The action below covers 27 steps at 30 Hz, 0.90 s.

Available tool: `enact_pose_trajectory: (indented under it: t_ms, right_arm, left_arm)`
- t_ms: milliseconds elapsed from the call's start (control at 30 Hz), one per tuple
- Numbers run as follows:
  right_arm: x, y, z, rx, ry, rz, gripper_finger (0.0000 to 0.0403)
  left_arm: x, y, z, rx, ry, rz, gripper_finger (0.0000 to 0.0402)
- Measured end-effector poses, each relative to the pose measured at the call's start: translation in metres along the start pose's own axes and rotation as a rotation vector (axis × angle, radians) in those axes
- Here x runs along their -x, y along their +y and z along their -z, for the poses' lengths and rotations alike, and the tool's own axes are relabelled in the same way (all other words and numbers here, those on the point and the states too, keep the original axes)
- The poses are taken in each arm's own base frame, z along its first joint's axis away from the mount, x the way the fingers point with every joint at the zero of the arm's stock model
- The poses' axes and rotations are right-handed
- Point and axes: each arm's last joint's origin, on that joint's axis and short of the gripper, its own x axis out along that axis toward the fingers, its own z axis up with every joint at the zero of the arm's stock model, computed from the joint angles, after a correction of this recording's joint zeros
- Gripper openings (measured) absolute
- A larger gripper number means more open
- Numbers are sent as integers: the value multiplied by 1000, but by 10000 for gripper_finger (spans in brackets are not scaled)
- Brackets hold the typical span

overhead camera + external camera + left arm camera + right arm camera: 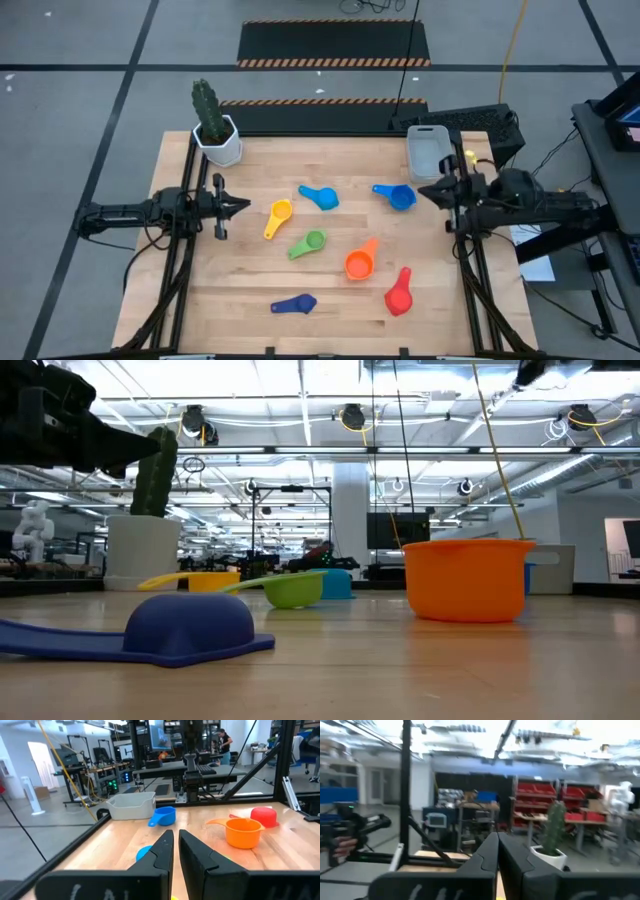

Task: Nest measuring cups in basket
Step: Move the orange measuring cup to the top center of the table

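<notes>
Several measuring cups lie scattered on the wooden table: yellow [279,217], light blue [320,197] [396,195], medium blue, green [309,243], orange [361,262], red [399,292] and dark blue [294,304]. The orange cup [467,578] stands upright and the dark blue one [190,625] lies bowl down. The pale grey basket [428,152] sits at the far right corner with nothing visible inside. My left gripper [243,206] hovers shut at the table's left edge, pointing level toward the cups. My right gripper [425,190] is shut, raised above the right edge, near the basket.
A white hexagonal pot with a cactus [218,140] stands at the table's far left corner. Dark equipment and cables [480,125] sit behind the basket, off the table. Bare wood lies between the cups and along the near edge [330,335].
</notes>
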Motion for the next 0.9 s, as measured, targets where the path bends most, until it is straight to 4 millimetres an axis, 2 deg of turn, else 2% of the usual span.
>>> enact_pose_trajectory:
  t_ms: [100,267,400,667,767,900]
  right_arm:
    - [-15,-2,-16,4,83,29,11]
    - [-43,-4,-35,-22,231,46,56]
    - [-63,-4,-36,-60,393,49,98]
    - [-83,15,1,-46,688,45,147]
    - [-86,29,17,-18,811,72,157]
    - [-93,57,37,119,910,21,162]
  left_arm:
    - [0,0,0,-30,0,0,33]
    - [0,0,-1,-20,-11,-1,33]
    - [0,0,-4,-12,-39,-5,33]
    - [1,2,-14,60,-146,-13,33]
    - [1,2,-15,92,-161,-11,33]
    - [1,2,-14,92,-149,-11,33]
